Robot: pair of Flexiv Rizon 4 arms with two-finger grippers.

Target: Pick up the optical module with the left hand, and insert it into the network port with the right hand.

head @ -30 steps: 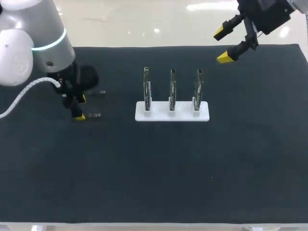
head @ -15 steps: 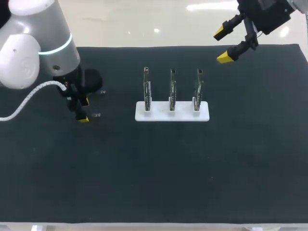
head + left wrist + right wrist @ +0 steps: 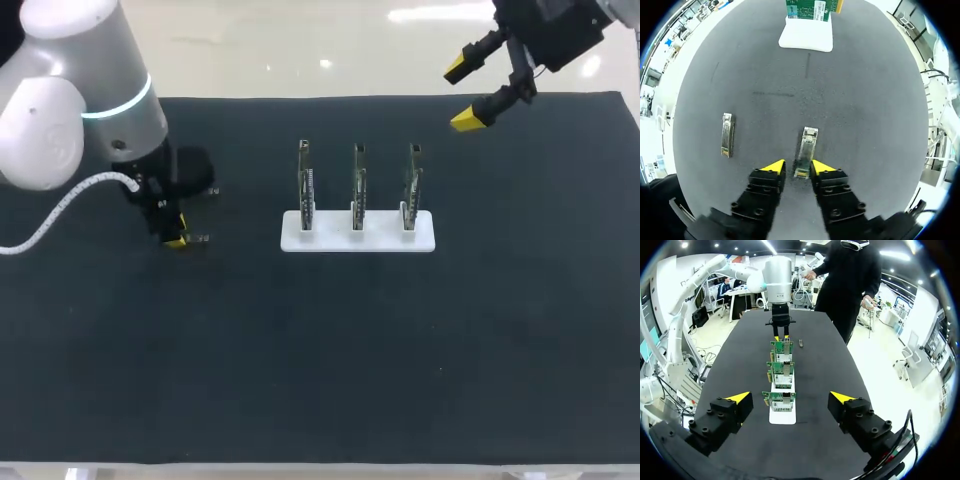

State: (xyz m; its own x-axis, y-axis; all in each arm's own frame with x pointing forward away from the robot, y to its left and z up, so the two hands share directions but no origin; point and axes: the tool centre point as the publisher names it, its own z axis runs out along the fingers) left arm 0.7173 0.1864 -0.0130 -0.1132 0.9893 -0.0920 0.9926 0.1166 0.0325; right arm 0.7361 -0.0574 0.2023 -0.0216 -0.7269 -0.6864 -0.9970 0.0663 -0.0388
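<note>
Two small metal optical modules lie on the black mat at the left. The nearer module [image 3: 198, 239] [image 3: 805, 150] has its end between the yellow fingertips of my left gripper [image 3: 175, 239] [image 3: 798, 167]. The fingers stand narrow around it, with a thin gap still showing on one side. The second module [image 3: 213, 191] [image 3: 727, 135] lies free beside the gripper. A white stand [image 3: 357, 240] [image 3: 782, 416] holds three upright green boards [image 3: 358, 180] with network ports. My right gripper [image 3: 461, 95] [image 3: 791, 399] hangs wide open and empty above the mat's far right.
The white stand [image 3: 806, 37] lies ahead of my left gripper, across bare mat. The black mat [image 3: 330, 360] covers the whole table.
My left arm has shifted slightly right over the nearer module, and its fingers have narrowed around the module's end. The right arm has not moved.
</note>
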